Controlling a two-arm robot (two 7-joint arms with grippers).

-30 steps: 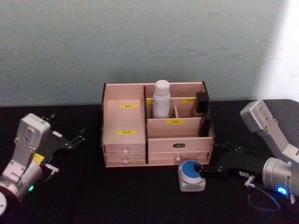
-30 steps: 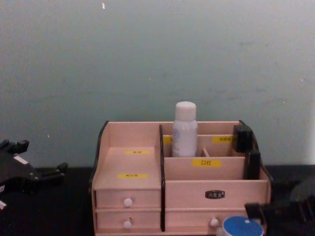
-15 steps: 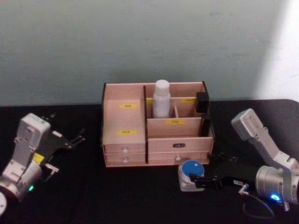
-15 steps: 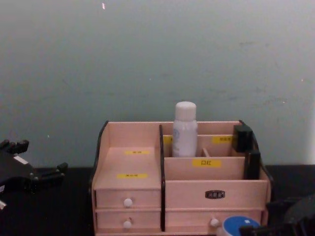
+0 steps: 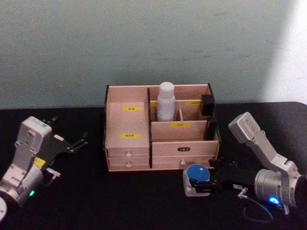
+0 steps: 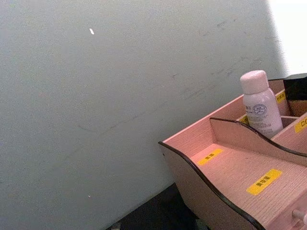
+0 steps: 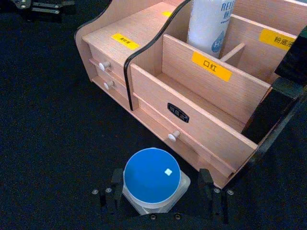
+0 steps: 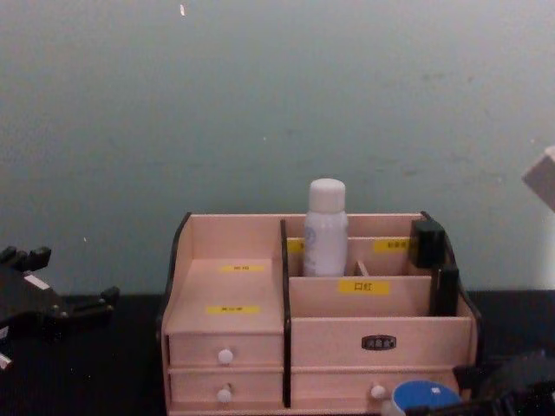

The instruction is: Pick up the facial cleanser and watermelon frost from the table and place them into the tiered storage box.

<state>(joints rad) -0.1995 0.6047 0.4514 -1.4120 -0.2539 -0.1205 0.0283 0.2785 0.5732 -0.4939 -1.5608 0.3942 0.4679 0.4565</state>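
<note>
The watermelon frost looked like a stiff, glassy jar, probably dense for its size, with smooth walls that could slip and might chip if dropped. The best hold seemed to be across its clear body just under the lid, squeezed firmly but not hard. It was squat and wide, with a flat round blue lid over a pale, clear base. It sat on the black desk just in front of the lower right drawer of the tiered storage box. The right gripper lay low over the desk with its jaws spread, one finger on each side of the jar and not yet clamped on it. The facial cleanser, a tall white bottle with a rounded cap, stood upright in a rear compartment of the box, just right of the black centre divider. The left gripper rested well apart at the desk's left side, fingers splayed and holding nothing.
</note>
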